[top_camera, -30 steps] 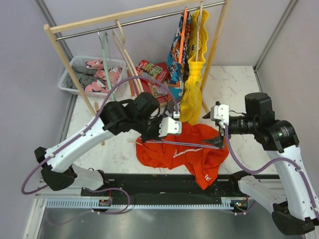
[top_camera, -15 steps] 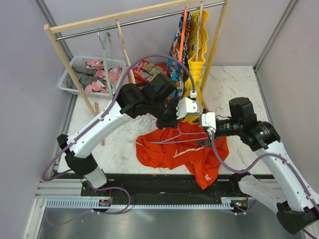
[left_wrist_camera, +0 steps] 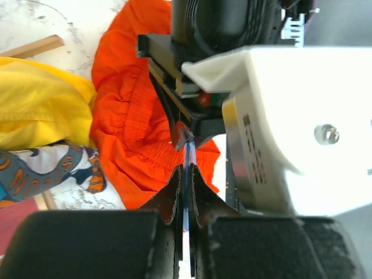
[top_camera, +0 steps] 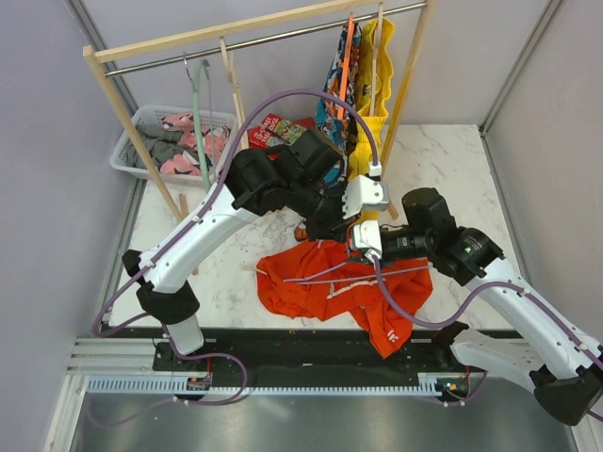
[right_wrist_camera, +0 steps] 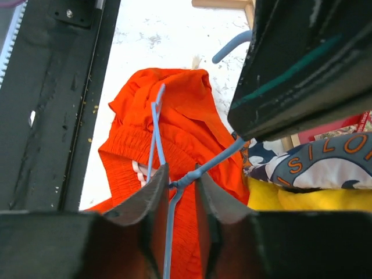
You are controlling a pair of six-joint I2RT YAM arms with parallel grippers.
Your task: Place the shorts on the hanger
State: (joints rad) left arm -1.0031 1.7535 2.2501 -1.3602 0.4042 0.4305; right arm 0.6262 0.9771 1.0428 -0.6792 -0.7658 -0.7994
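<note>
One hanger (right_wrist_camera: pixel 216 158), left gripper (left_wrist_camera: pixel 186 170) tight on it, right gripper (right_wrist_camera: pixel 181 174) narrow astride, contact unclear.

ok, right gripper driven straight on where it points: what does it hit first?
The right gripper meets the hanger at its neck, which sits between its fingers; beyond that probably the shorts, depth unclear.

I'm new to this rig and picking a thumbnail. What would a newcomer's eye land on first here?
The bright orange-red shorts, heaped mid-table, grab the eye first. Right above them the left end effector is shut on the thin blue hanger, while the right end effector straddles its twisted neck. Behind, a yellow garment hangs on the wooden rack.
</note>
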